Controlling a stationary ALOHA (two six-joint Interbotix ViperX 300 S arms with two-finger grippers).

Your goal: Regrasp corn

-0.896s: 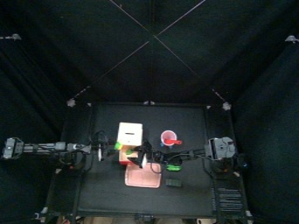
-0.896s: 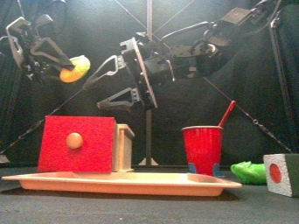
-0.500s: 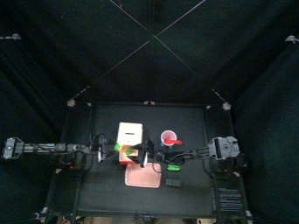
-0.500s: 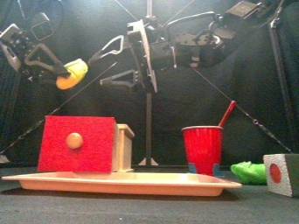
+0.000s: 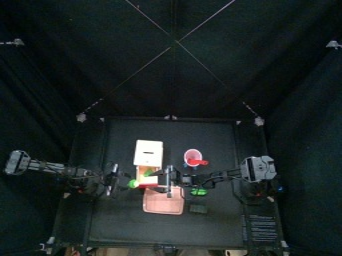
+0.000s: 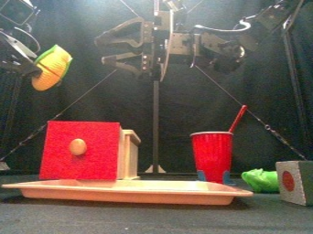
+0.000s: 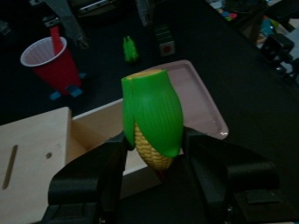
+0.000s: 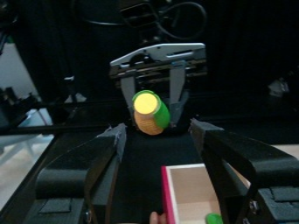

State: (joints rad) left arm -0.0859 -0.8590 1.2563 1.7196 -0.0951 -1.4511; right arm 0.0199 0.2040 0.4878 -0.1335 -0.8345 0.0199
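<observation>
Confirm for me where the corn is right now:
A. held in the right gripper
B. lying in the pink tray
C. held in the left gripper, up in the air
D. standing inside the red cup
C: the left wrist view shows the corn clamped between the left gripper jaws, and the front view shows it raised well above the tray, while the right gripper jaws stand open and empty.

Black table bears pink tray, cube.
</observation>
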